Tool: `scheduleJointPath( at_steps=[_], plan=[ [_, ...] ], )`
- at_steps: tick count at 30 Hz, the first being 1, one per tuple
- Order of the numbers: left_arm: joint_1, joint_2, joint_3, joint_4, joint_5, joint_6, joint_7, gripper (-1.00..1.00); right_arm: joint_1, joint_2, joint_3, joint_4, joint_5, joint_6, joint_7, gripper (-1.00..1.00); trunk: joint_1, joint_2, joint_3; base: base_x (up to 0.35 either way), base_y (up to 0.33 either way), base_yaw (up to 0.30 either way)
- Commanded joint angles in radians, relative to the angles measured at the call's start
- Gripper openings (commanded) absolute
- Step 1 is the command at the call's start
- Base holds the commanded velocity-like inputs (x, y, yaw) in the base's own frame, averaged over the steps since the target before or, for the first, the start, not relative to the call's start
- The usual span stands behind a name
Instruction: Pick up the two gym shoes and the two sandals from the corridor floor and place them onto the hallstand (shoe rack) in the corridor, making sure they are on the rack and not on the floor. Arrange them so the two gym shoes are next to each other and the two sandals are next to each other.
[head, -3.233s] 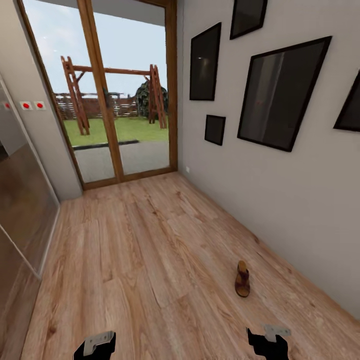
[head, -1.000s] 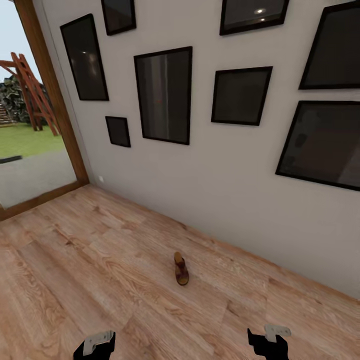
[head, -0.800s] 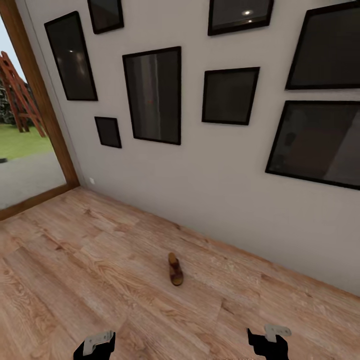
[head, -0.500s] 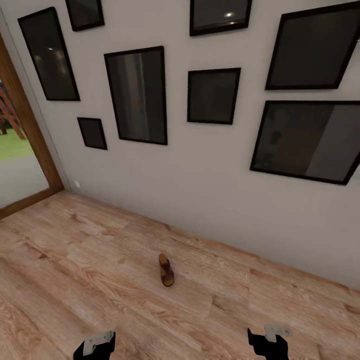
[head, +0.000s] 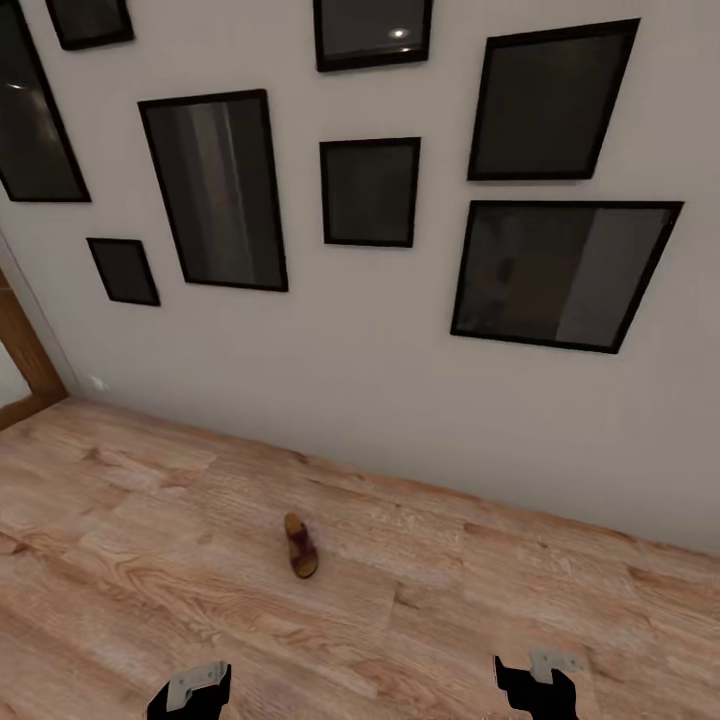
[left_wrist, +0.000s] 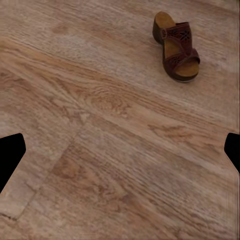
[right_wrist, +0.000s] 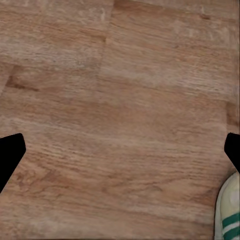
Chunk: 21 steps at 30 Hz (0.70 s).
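One dark-brown sandal (head: 300, 546) lies alone on the corridor floor (head: 150, 600), a short way from the wall and ahead of my left arm. The left wrist view has the same sandal (left_wrist: 177, 47) beyond the left gripper (left_wrist: 120, 152), whose fingers stand wide apart with bare planks between them. An off-white gym shoe (right_wrist: 229, 216) with green stripes shows as a sliver at the edge of the right wrist view, beside one black fingertip (right_wrist: 233, 149). My right gripper (right_wrist: 120, 152) is open over bare planks. Both wrists, left gripper (head: 190, 692) and right gripper (head: 535, 685), hang low. The hallstand is out of view.
A pale grey wall (head: 400, 400) with several black-framed pictures (head: 560, 275) runs across the view just behind the sandal. A wooden door frame (head: 20, 360) stands at the far left. Wood planks stretch left and right in front of me.
The whole view has swung to the right: the glass door has slid out at the left and the picture wall now faces me. The sandal lies where it was; both arms are unchanged.
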Motion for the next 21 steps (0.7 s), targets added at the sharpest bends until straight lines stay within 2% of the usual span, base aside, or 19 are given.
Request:
scheduleJointPath(
  at_steps=[1, 21],
  plan=[
    [-0.001, -0.001, 0.008, 0.000, -0.007, -0.003, -0.005, 1.00, -0.001, 0.000, -0.006, 0.002, 0.010, -0.003, -0.005, 1.00, 0.000, 0.000, -0.001, 0.000, 0.000, -0.290],
    [0.000, -0.001, 0.009, 0.000, -0.007, -0.003, -0.005, 1.00, -0.001, -0.003, -0.007, 0.003, 0.011, -0.003, -0.005, 1.00, 0.000, 0.000, -0.001, 0.000, 0.000, -0.296]
  ],
)
